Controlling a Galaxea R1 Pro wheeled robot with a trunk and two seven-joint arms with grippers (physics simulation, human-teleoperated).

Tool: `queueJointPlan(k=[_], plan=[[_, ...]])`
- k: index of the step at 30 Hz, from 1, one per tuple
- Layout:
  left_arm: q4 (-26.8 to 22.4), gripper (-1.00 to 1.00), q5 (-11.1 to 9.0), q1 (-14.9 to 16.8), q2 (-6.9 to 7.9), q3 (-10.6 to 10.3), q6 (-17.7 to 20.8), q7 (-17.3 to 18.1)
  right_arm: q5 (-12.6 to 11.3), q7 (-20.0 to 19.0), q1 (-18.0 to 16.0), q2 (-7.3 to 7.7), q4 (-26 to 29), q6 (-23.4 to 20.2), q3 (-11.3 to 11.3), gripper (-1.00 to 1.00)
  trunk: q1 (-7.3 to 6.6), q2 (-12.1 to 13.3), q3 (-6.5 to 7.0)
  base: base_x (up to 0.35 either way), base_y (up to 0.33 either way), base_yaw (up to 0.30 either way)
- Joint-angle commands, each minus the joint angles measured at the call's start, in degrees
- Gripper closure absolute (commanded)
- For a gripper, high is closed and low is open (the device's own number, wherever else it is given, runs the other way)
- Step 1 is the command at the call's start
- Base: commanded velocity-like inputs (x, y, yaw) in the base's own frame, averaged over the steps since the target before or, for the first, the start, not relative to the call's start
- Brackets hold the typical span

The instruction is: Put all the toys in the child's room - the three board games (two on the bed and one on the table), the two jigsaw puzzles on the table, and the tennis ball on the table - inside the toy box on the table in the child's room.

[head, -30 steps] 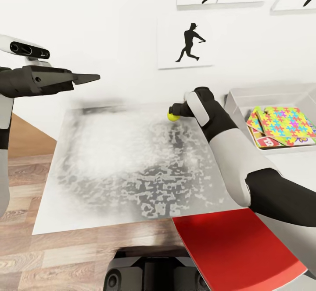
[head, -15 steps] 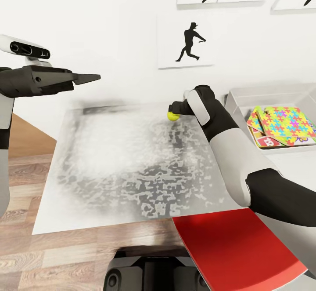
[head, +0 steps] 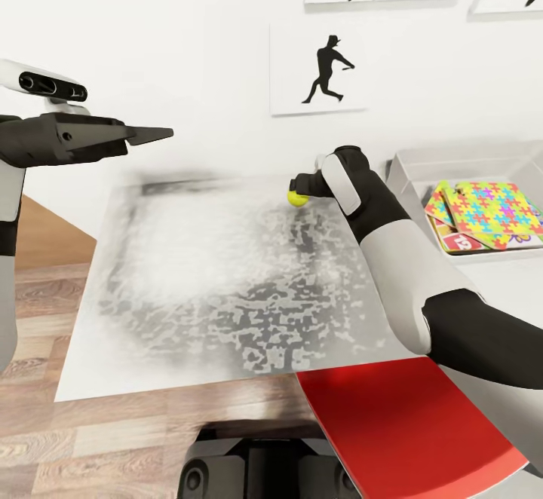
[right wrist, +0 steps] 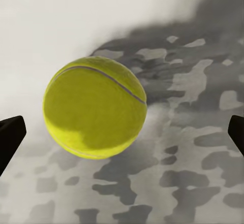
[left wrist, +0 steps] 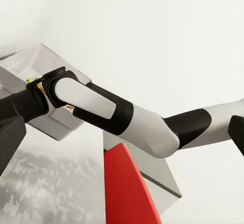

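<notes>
A: Nothing has shifted on the table since the earlier frame. Right gripper (head: pixel 296 186) fingers (right wrist: pixel 10 137) are spread wide either side of the tennis ball (head: pixel 296 198), not touching it.

B: Left gripper (head: pixel 154 135)?

A: Raised, apart; its fingers are spread wide.

B: Progress?

A: Jigsaw puzzles (head: pixel 489 212) and a board game (head: pixel 452 240) lie in the toy box (head: pixel 422 163). Ball still on the table (head: pixel 219 273).

Tennis ball (right wrist: pixel 95 107) on mottled grey table (right wrist: pixel 193 173), claw fingertips (right wrist: pixel 10 137) spread wide
</notes>
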State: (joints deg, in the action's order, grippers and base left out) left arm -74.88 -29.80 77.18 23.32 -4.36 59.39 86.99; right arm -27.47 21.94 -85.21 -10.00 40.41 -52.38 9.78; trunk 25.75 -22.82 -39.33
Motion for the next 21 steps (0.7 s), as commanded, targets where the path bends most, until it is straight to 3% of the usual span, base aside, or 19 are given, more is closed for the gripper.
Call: queueJointPlan(k=[1,21], plan=[[0.0,-1.0,-0.1,0.1,0.06,-0.1,0.6,0.2,-0.6,0.6,0.0,0.0,0.0,-0.1,0.1,-1.0,0.03,-0.1,-0.15,0.0,0.0,0.0],[0.0,-1.0,-0.1,0.0,0.06,-0.1,0.6,0.2,-0.5,0.6,-0.1,0.0,0.1,0.0,0.1,-1.0,0.03,-0.1,-1.44,0.0,0.0,0.0]])
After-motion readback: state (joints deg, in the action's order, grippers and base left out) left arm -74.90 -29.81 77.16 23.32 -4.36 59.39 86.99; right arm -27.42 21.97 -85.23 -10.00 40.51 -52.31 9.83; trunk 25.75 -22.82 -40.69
